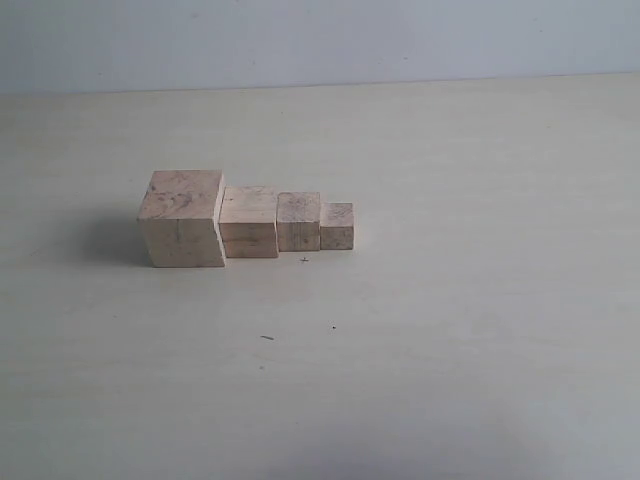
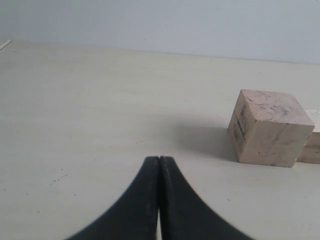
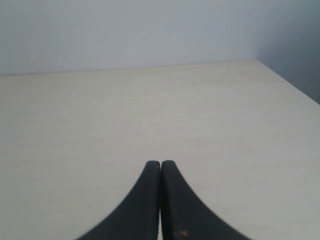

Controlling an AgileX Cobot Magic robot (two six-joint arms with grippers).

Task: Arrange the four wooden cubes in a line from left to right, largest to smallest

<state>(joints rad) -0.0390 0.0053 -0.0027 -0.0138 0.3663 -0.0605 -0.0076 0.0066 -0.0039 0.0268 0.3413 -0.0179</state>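
both the left gripper [image 2: 159,159] and the right gripper [image 3: 160,162] have their jaws pressed together on nothing. farther off on the counter [image 1: 450,360] the row runs largest cube [image 1: 183,217], second cube [image 1: 249,221], third cube [image 1: 298,221], smallest cube [image 1: 336,226], packed close (order looks right). the risk, i'd judge, is the left arm, near the largest cube, clipping it and skewing the line.

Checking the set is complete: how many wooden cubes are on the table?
4, in one row, left to right in the exterior view: the largest cube, the second cube, the third cube, the smallest cube. None seems hidden.
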